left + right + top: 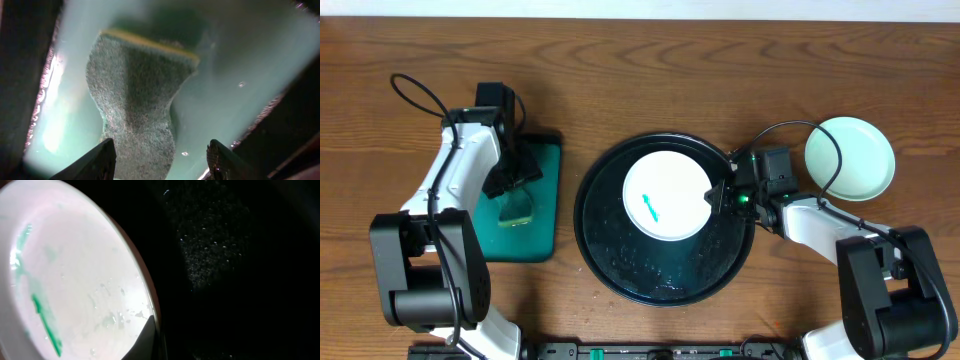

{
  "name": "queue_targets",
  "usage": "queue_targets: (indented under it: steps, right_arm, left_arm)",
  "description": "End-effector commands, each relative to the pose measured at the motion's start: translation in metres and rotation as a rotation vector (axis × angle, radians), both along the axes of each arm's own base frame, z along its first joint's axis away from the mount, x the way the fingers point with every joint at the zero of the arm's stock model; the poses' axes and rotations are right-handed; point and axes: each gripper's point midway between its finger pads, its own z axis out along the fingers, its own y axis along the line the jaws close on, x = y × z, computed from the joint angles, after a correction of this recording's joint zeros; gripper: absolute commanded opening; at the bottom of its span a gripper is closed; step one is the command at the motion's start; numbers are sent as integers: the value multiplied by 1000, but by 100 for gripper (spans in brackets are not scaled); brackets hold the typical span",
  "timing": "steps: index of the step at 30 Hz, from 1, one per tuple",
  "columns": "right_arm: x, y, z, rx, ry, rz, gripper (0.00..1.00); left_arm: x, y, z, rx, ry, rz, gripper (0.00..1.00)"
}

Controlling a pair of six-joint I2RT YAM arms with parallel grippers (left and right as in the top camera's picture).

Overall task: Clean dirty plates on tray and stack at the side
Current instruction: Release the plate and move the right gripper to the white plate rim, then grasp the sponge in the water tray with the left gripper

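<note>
A white plate [665,195] with a teal smear lies on the large round black tray [590,235]. My right gripper [722,194] is at the plate's right rim. In the right wrist view, one finger [152,337] lies on the inside of the plate [75,280] at its rim, and the other finger is hidden in the dark against the tray [225,255]. A clean pale-mint plate [850,158] sits on the table to the right of the tray. My left gripper [161,160] is open, its fingers on either side of a green sponge [135,100].
The sponge [517,208] lies in a rectangular black tray with a teal inside [546,228], left of the round tray. Water drops lie on the round tray. The right arm's cable loops near the clean plate.
</note>
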Motion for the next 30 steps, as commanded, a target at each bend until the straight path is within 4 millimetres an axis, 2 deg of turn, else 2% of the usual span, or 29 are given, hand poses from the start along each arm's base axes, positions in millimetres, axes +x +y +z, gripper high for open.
queue_targets:
  steps: [1, 8, 14, 16, 22, 23, 24, 30]
  right_arm:
    - [-29, -9, -37, -71, 115, 12, 1]
    - [-31, -9, -37, -68, 121, 14, 1]
    - [-32, -7, -36, -59, 126, 17, 1]
    - [-33, -7, -36, -60, 130, 17, 1]
    - [-36, -7, -37, -51, 148, 16, 1]
    - [-37, -6, -36, -47, 151, 18, 1]
    - [-37, -5, -36, -43, 153, 20, 1]
    - [-39, -6, -36, -45, 159, 25, 1]
  left_arm:
    - [-7, 5, -9, 21, 22, -6, 57]
    - [-14, 17, -19, 42, 30, 16, 44]
    - [-22, 27, -36, 38, 26, 54, 43]
    - [-24, 28, -41, 37, 23, 59, 40]
    - [-17, 22, -45, -3, -17, 52, 24]
    - [-15, 21, -45, -9, -26, 48, 19]
    - [-13, 19, -45, -17, -33, 47, 9]
    - [-3, 5, -42, -102, -71, 6, 7]
